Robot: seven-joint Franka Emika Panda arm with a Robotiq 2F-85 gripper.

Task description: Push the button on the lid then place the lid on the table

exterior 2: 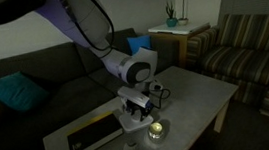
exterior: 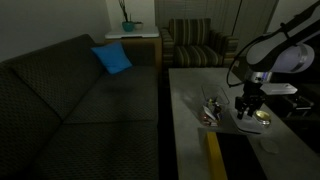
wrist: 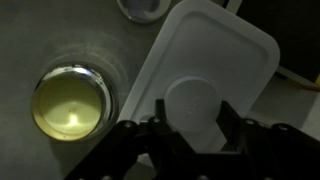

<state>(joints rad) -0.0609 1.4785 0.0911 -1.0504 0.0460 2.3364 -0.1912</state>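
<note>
In the wrist view the white lid (wrist: 215, 50) fills the middle and the right of the frame, lying at a slant above the grey worktop (wrist: 40, 40). On the lid there is a round raised button (wrist: 195, 98), low in the frame. The jaws come in from the bottom edge and stand half closed, one on each side of this button, pressing against it so that they pinch the lid there. I cannot tell if the lid rests on something or is lifted. To the left of the lid, just beside its edge, stands a small round tin (wrist: 70, 105) with a shiny yellow inside. In both exterior views the robot arm (exterior: 280, 50) (exterior 2: 90, 29) reaches down over the worktop at the right of one frame and the middle of the other. A dark sofa (exterior: 70, 100) with a blue cushion (exterior: 112, 59) is at the left.
</note>
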